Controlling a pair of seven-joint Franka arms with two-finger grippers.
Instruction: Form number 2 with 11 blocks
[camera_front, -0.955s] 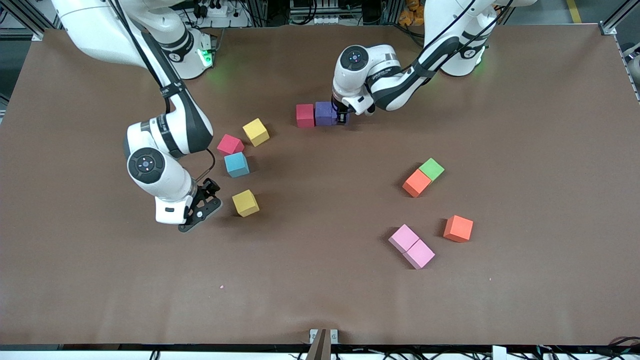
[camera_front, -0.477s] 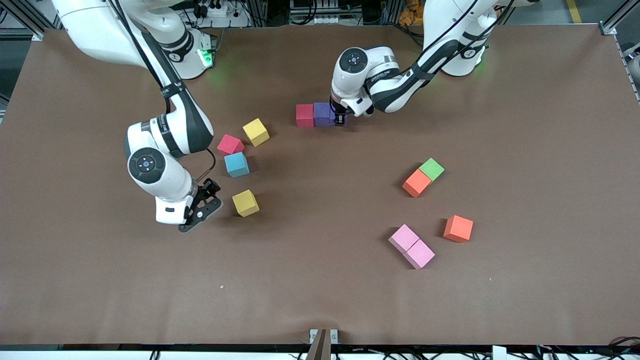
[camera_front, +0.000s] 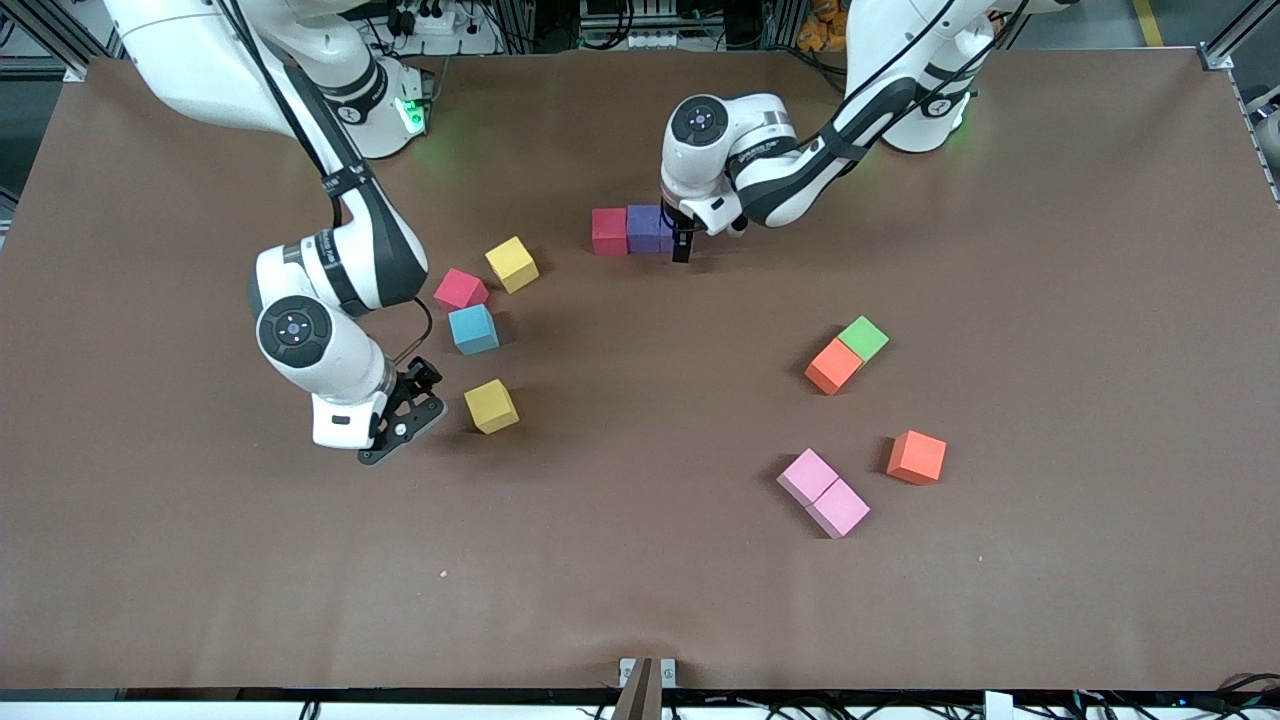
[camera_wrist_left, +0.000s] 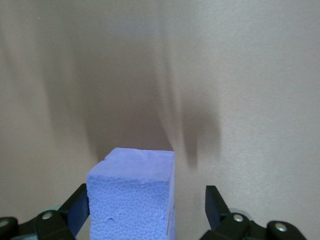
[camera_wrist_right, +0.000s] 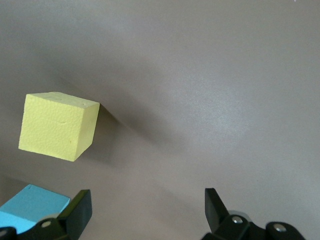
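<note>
Clock hours are read in the front view, twelve toward the arm bases.

The left gripper (camera_wrist_left: 146, 200) is down at the table, at three o'clock of the row being built. Its fingers (camera_wrist_left: 214, 202) are spread. A purple cube (camera_wrist_left: 132, 195) stands between them on the table. One finger lies against a side of this cube, and the other stands clear of it with bare table showing in the gap. Nothing is pinched.

The row (camera_front: 630, 230) is all there is of the 2 so far. It sits at about twelve o'clock of the table's middle. It is made of a red cube (camera_front: 609, 231), a second purple cube (camera_front: 647, 228) touching it at three o'clock, and then the cube under the gripper, which the front view mostly hides.

The right gripper (camera_front: 400, 425) waits low over the table at nine o'clock of a yellow cube (camera_front: 491, 406). Its fingers are spread wide and nothing is between them.

The loose cubes:
- A blue cube (camera_front: 473, 329) is at twelve o'clock of that yellow one.
- A second red cube (camera_front: 461, 289) is just beside the blue one at eleven o'clock.
- A second yellow cube (camera_front: 512, 264) is at one o'clock of that red one.
- An orange cube (camera_front: 833, 366) touches a green cube (camera_front: 863, 338) toward the left arm's end.
- Two pink cubes (camera_front: 822, 492) touch each other at six o'clock of that pair.
- A second orange cube (camera_front: 917, 457) lies at two o'clock of the pink ones.
</note>
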